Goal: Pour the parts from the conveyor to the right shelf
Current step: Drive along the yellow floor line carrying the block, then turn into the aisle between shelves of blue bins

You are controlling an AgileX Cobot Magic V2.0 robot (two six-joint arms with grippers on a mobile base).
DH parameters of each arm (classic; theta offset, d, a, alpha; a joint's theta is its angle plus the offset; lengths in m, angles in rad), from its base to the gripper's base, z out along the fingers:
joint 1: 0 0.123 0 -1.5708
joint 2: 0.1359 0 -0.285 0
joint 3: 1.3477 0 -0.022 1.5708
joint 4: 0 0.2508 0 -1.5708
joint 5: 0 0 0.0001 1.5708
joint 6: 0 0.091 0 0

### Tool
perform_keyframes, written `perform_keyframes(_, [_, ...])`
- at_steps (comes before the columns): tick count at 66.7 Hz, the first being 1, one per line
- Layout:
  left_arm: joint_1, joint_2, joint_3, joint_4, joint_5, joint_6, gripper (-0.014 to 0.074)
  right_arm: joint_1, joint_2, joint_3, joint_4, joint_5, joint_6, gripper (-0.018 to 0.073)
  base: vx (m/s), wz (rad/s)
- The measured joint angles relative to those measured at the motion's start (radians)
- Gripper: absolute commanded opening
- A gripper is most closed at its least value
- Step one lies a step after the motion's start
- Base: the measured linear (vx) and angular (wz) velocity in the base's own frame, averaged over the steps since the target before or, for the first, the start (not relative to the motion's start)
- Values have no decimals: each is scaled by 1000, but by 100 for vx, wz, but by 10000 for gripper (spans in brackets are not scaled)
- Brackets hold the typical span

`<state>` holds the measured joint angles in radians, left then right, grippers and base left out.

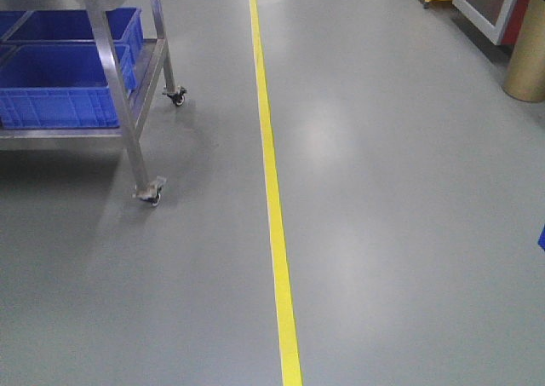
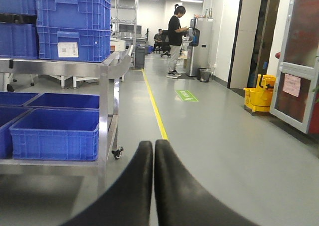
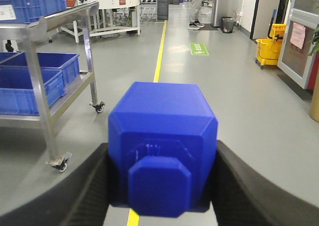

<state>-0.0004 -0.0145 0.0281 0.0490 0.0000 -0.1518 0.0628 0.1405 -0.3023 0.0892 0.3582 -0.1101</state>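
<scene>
My right gripper (image 3: pixel 163 153) is shut on the bright-blue cube-like part (image 3: pixel 163 136), its nub facing the camera, held above the grey floor. Black fingers (image 3: pixel 89 186) press both its sides. My left gripper (image 2: pixel 153 146) is shut and empty, its two black fingers touching. A steel-framed rack on castors (image 1: pixel 128 130) with large blue bins (image 1: pixel 60 83) stands at the left; it also shows in the left wrist view (image 2: pixel 103 111) and the right wrist view (image 3: pixel 37 71). No roller tracks show on it. The conveyor is out of view.
A yellow floor line (image 1: pixel 274 198) runs ahead along the aisle. A yellow mop bucket (image 2: pixel 259 97) and a glass door stand at the right, with a gold pot (image 1: pixel 526 54) nearby. A person (image 2: pixel 175 41) stands far down the aisle. Stacked blue bins (image 2: pixel 72 24) top the rack.
</scene>
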Motion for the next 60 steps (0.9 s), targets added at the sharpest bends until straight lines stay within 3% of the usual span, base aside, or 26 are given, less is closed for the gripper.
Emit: perform_keyframes(60, [0, 0, 0, 0, 0, 0, -6, 0, 0, 0, 0, 0, 0, -4, 59, 7])
